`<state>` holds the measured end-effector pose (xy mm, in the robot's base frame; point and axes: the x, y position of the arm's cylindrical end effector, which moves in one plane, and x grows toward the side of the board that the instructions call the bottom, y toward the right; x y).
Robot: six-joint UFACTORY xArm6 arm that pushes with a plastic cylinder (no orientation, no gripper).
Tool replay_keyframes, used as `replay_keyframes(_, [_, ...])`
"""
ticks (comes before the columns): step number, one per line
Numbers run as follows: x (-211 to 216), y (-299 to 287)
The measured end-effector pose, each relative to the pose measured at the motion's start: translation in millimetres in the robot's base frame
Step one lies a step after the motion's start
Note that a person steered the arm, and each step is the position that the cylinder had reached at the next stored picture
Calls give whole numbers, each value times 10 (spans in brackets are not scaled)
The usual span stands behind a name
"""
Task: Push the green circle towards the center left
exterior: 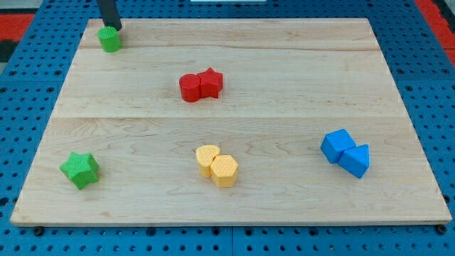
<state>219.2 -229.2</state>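
Pale wooden board [284, 85] fills most of the view, resting on a blue pegboard [21, 128] with rows of holes. We see the green circle [109, 39] near the board's top left corner, close to the top edge. Our rod comes down from the view's top, and my tip [116, 29] sits at the circle's upper right side, touching it or just beside it; we cannot tell which. The tool is a plain straight rod with nothing to spread or press together, and it pinches nothing.

Toward the middle of the board, a little to the view's top, a red round block [190, 88] and a red star [211, 82] stand touching each other. Near the bottom left corner a green star [79, 169] stands alone, well apart from the green circle. At the bottom centre two yellow blocks touch: a yellow heart-like block [207, 159] and a yellow hexagon [225, 171]. On the view's right, a blue cube [336, 145] and a blue wedge-like block [355, 160] also touch each other.
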Motion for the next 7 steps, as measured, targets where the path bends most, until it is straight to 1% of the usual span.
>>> replay_keyframes(1, [147, 229])
replay_keyframes(2, [221, 205])
replay_keyframes(3, [216, -129])
replay_keyframes(4, [301, -325])
replay_keyframes(5, [442, -10])
replay_keyframes(6, [627, 160])
replay_keyframes(7, [812, -84])
